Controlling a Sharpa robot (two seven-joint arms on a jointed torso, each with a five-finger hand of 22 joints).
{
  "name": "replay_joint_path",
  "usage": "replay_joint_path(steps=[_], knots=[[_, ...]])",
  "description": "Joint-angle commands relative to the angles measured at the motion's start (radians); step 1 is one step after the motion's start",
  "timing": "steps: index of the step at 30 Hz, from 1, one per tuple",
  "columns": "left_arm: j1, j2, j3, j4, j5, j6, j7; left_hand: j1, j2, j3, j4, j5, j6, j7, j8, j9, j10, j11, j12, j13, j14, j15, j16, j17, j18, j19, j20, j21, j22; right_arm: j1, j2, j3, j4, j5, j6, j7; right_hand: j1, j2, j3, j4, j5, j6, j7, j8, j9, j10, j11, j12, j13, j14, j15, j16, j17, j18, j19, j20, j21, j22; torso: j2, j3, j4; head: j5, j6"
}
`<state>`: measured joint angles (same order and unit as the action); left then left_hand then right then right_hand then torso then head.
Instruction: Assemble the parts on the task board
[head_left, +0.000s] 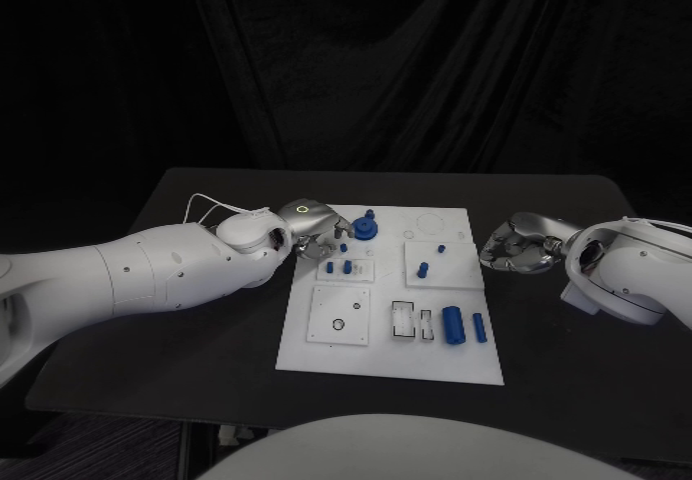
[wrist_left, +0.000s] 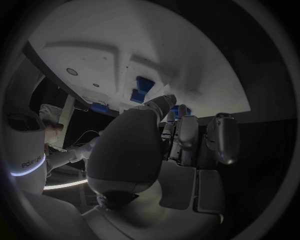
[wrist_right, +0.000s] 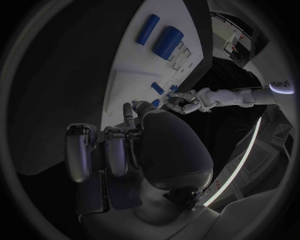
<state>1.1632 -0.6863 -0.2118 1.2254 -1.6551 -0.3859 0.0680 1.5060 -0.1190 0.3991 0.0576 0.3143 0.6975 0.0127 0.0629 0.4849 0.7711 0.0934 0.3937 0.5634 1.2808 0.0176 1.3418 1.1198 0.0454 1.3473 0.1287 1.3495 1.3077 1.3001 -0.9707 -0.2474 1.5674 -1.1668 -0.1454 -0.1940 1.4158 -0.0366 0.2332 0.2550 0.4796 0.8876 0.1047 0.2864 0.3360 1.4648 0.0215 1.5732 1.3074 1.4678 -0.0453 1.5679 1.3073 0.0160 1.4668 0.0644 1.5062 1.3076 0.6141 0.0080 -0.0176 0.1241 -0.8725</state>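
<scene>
Task board: the white task board (head_left: 387, 345) is lying in the middle of the black table (head_left: 188, 340), with small blue parts spread over it.
Parts standing: a round blue part (head_left: 365, 228) is sitting at the far edge of the board, 2 short pegs (head_left: 342, 267) are standing in a plate near the left side, and 2 pegs are standing in the plate next to it.
Parts lying: a thick blue cylinder (head_left: 453, 325) and a thinner blue pin (head_left: 479, 327) are lying loose on the near right part of the board.
Progress: I am judging that the task is partly done; some pegs are seated, but the 2 lying pieces and several open holes and slots are waiting.
Left robot hand: the left robot hand (head_left: 310, 228) is reaching over the far left corner of the board, just beside the round blue part; I cannot tell if its fingers are grasping something.
Right robot hand: the right robot hand (head_left: 516, 246) is hovering beside the right edge of the board with fingers curled in, and it is carrying nothing that I can see.
Head view: it is showing the whole layout of the board and both hands.
Left wrist view: it is showing the fingertips (wrist_left: 169, 102) close to a blue part (wrist_left: 141, 89), but the contact is hidden.
Right wrist view: it is showing the board from the side, with the cylinder (wrist_right: 167, 42) and the other hand (wrist_right: 185, 101) at the far pegs.
</scene>
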Motion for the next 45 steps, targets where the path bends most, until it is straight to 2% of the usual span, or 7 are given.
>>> replay_joint_path(steps=[1, 8, 12, 17, 22, 26, 45], knots=[[-0.002, -0.019, 0.001, 0.006, 0.0, -0.162, 0.009, -0.001, -0.011, 0.002, -0.012, 0.001, -0.051, 0.027, -0.002, -0.032, -0.027, 0.012, -0.004, -0.007, -0.003, 0.023, 0.004, -0.001, 0.018, -0.012, 0.006, -0.01, 0.178, -0.002, -0.006, 0.0, 0.007, -0.001, -0.012, -0.011, 0.006, -0.003, 0.004, 0.0, 0.005, 0.003, -0.002, 0.003, -0.002, 0.106, 0.001, -0.002, 0.263, 0.098, 0.003, -0.005, 0.241, 0.004, 0.063, 0.004, -0.004, 0.237, 0.0, -0.0001, 0.0, 0.001, 0.0], [-0.002, -0.12, 0.001, 0.061, 0.087, -0.366, 0.132, 0.002, -0.016, -0.039, 0.03, -0.056, -0.297, 0.046, -0.016, -0.231, -0.26, 0.034, 0.012, -0.006, -0.522, 0.048, -0.435, -0.452, 0.101, -0.408, 0.033, -0.41, 0.046, 0.004, -0.023, 0.001, 0.033, -0.016, -0.095, 0.026, 0.038, -0.033, 0.009, -0.036, -0.003, 0.013, -0.001, 0.01, 0.0, 0.098, 0.001, -0.01, 0.254, 0.095, 0.003, -0.009, 0.23, 0.007, 0.056, 0.003, -0.016, 0.232, 0.0, -0.0003, 0.0003, -0.009, 0.0], [-0.002, -0.178, 0.001, 0.106, 0.362, -0.383, 0.356, 0.047, 0.003, -0.046, 0.03, -0.012, -0.21, 0.046, -0.003, -0.219, -0.439, 0.041, 0.081, 0.036, -0.745, 0.073, -0.636, -0.54, 0.113, -0.754, 0.032, -0.706, -0.042, 0.026, -0.009, 0.001, 0.033, -0.083, -0.139, 0.048, 0.055, -0.044, 0.011, -0.057, -0.003, 0.052, -0.013, 0.041, 0.015, 0.058, -0.009, -0.048, 0.205, 0.095, -0.004, -0.01, 0.228, 0.007, 0.056, -0.001, -0.017, 0.232, 0.0, -0.0002, 0.0003, -0.009, 0.0], [-0.002, -0.225, 0.001, 0.16, 0.707, -0.263, 0.566, -0.088, 0.067, -0.167, 0.225, 0.067, -0.133, 0.057, -0.001, -0.263, -0.637, 0.01, 0.239, -0.037, -1.067, 0.07, -0.905, -0.737, 0.11, -1.075, 0.063, -1.233, -0.413, 0.05, 0.028, 0.001, 0.022, -0.138, -0.166, 0.06, 0.069, -0.05, 0.018, -0.079, 0.0, 0.073, -0.022, 0.092, 0.051, -0.051, -0.016, -0.154, 0.088, 0.083, -0.011, -0.027, 0.185, 0.019, 0.029, -0.009, -0.061, 0.217, 0.0, -0.0018, -0.0027, -0.017, 0.0], [-0.001, -0.241, 0.001, 0.206, 1.025, -0.061, 0.675, -0.155, 0.155, -0.345, 0.233, 0.127, -0.196, 0.081, -0.009, -0.329, -0.718, 0.008, 0.013, -0.357, -1.238, 0.068, -1.288, -1.06, 0.134, -1.184, 0.076, -1.296, -0.659, 0.05, 0.061, 0.001, 0.0, -0.175, -0.196, 0.092, 0.078, -0.071, 0.059, -0.082, 0.053, 0.033, -0.004, 0.137, 0.093, -0.404, 0.004, -0.459, -0.2, 0.028, 0.008, -0.087, 0.051, 0.052, -0.061, 0.006, -0.2, 0.17, 0.0, -0.0052, 0.0037, -0.026, 0.0], [-0.001, -0.247, 0.001, 0.248, 1.247, 0.091, 0.72, -0.214, 0.251, -0.504, 0.235, 0.062, -0.388, -0.004, -0.026, -0.419, -0.724, 0.025, -0.092, -0.489, -1.269, 0.079, -1.337, -1.112, 0.133, -1.237, 0.08, -1.304, -0.855, 0.028, 0.086, 0.001, -0.026, -0.232, -0.223, 0.109, 0.025, -0.099, 0.077, -0.021, 0.058, -0.035, 0.015, 0.108, 0.083, -0.713, 0.029, -0.731, -0.423, 0.022, 0.032, -0.088, 0.044, 0.056, -0.077, 0.023, -0.227, 0.163, -0.004, -0.0045, 0.0007, -0.029, 0.0], [-0.002, -0.284, 0.001, 0.346, 1.535, 0.342, 0.758, -0.273, 0.326, -0.681, 0.235, -0.039, -0.568, -0.165, -0.044, -0.466, -0.759, -0.109, -0.246, -0.542, -1.281, 0.057, -1.342, -1.12, 0.13, -1.326, 0.084, -1.332, -1.165, -0.02, 0.133, 0.001, -0.065, -0.504, -0.243, 0.054, 0.036, -0.172, 0.104, -0.025, 0.017, -0.102, -0.021, -0.1, -0.04, -0.819, 0.103, -1.048, -0.792, 0.01, 0.08, -0.083, 0.024, 0.06, -0.082, 0.075, -0.249, 0.161, -0.027, -0.0356, 0.0426, -0.062, 0.0]])
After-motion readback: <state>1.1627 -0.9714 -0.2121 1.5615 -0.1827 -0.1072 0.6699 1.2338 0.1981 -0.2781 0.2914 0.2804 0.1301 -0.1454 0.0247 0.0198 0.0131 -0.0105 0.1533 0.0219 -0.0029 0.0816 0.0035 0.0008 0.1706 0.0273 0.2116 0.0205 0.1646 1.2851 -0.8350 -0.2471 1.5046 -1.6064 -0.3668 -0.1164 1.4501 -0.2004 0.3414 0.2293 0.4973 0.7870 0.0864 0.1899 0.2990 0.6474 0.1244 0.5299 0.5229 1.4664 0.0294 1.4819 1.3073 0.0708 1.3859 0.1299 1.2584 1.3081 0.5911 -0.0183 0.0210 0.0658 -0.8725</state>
